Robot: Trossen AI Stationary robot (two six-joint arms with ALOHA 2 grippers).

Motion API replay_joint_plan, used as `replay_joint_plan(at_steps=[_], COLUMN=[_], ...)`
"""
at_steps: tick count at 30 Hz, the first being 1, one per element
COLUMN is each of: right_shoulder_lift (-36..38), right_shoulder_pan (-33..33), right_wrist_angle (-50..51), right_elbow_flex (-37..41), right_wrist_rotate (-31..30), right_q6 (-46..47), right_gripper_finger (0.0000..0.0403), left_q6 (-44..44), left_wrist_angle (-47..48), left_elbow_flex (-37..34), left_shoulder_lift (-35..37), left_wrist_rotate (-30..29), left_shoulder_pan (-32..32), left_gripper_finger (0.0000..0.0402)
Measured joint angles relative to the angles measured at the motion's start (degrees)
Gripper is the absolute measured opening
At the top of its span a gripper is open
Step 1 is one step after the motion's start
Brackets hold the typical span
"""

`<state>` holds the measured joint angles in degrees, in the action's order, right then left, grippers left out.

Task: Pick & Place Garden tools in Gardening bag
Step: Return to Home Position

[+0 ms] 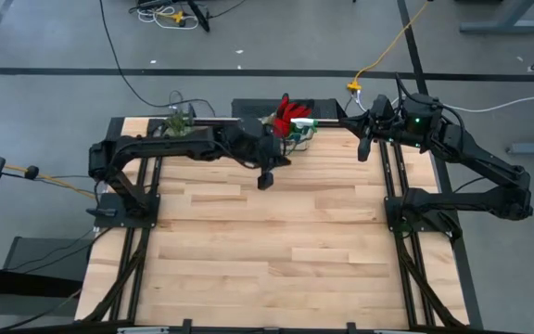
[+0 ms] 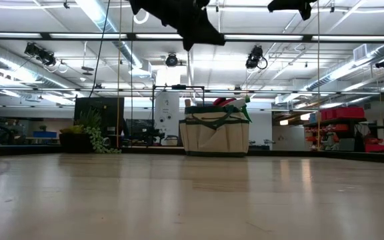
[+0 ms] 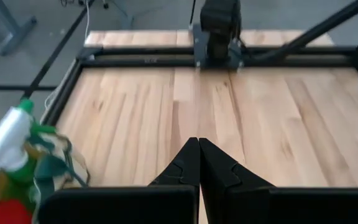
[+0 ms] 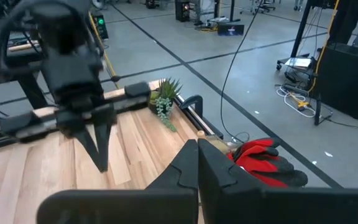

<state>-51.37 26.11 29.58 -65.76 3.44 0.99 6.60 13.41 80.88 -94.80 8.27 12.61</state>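
The surface [image 1: 276,250] lies nearest, low in the high view. Above it at frame centre the left pincer [image 1: 265,179] is held, fingers pressed together with nothing gripped. The right pincer [image 1: 364,147], upper right, is likewise closed and empty. Farthest, mid-frame in the low view, the gardening bag [image 2: 215,137] stands with the red glove [image 2: 224,102] protruding. Packing is judged finished, so retraction of both arms to rest is called for.
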Motion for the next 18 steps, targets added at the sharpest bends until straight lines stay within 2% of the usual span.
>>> replay_joint_plan(at_steps=[8, 14, 18], right_shoulder_lift=[0.0, 0.0, 0.0], right_shoulder_pan=[0.0, 0.0, 0.0], right_wrist_angle=[0.0, 0.0, 0.0], right_elbow_flex=[0.0, 0.0, 0.0], right_wrist_rotate=[0.0, 0.0, 0.0], right_q6=[0.0, 0.0, 0.0], right_gripper_finger=[0.0, 0.0, 0.0], left_q6=[-2.6, -4.5, -4.5], left_wrist_angle=[-1.5, -9.2, -14.3], left_elbow_flex=[-4.0, -10.2, -16.0], left_shoulder_lift=[0.0, 1.2, 4.9], left_wrist_rotate=[-1.8, -1.8, -1.4], left_shoulder_pan=[-1.7, -3.3, -4.6], left_gripper_finger=[0.0002, 0.0002, 0.0002])
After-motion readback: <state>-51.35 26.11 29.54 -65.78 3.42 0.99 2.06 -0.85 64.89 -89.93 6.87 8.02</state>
